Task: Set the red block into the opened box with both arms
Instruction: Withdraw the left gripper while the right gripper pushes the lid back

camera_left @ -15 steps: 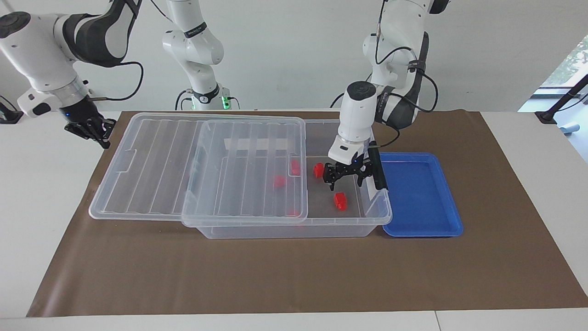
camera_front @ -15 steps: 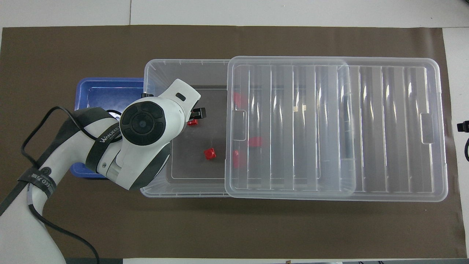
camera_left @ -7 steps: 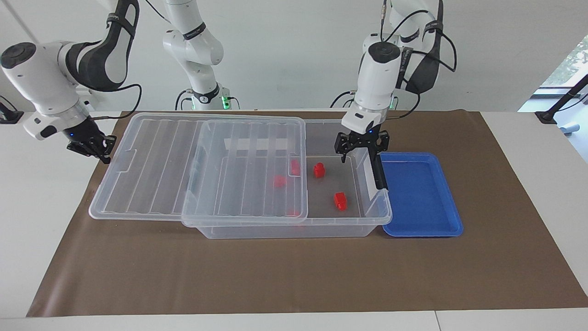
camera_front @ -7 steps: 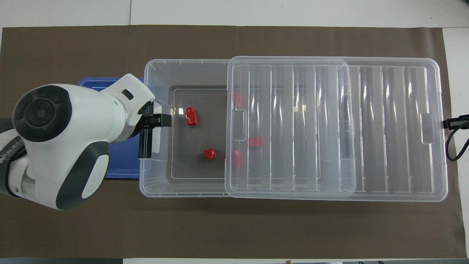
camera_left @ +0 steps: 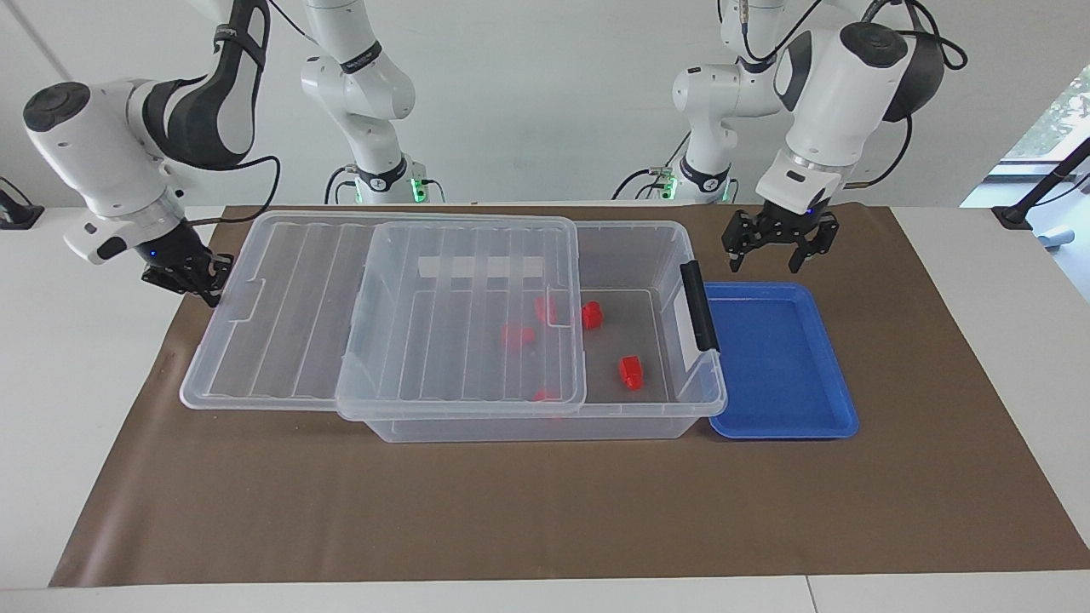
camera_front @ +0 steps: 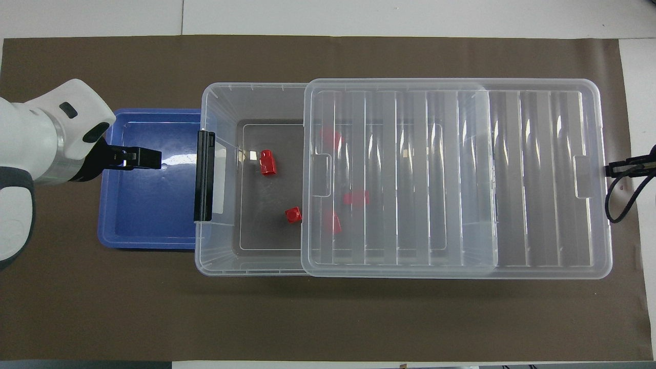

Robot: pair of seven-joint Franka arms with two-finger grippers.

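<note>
One box (camera_left: 545,426), one ribbed lid (camera_left: 281,323) slid partway off toward the right arm's end. Five red blocks inside: two in the uncovered part (camera_left: 631,372) (camera_left: 592,315), three under the lid (camera_left: 517,335) (camera_left: 545,308) (camera_left: 543,394). One blue tray (camera_left: 779,362) beside the box. Left gripper (camera_left: 773,251) hangs over the tray, fingers spread, holding nothing. Right gripper (camera_left: 203,285) is pinched closed at the lid's end edge.

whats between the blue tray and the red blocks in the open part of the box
The box's end wall with its black latch handle, clearest in the overhead view, separates the blue tray from the red blocks.
</note>
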